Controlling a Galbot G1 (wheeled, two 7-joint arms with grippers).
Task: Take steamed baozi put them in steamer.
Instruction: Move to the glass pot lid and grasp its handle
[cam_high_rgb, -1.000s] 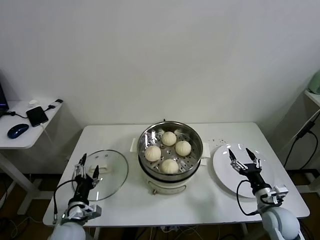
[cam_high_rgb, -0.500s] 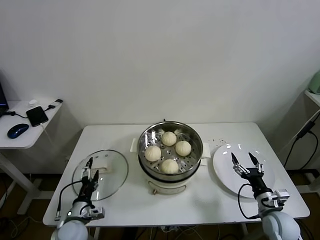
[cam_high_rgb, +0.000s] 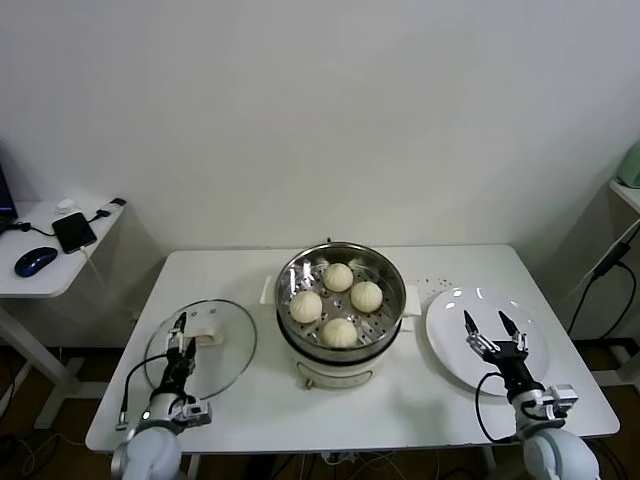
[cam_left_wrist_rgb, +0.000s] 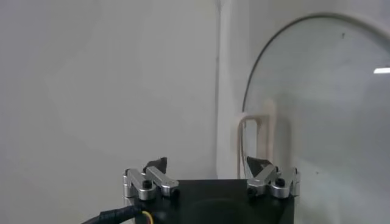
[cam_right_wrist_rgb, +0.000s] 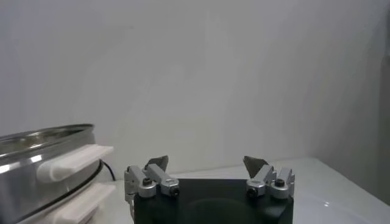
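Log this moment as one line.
four baozi in steamer | plate bare | left end effector open over lid | right end effector open over plate

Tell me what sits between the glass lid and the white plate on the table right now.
In the head view, the steamer sits between the glass lid and the white plate, with four steamed baozi already inside it.
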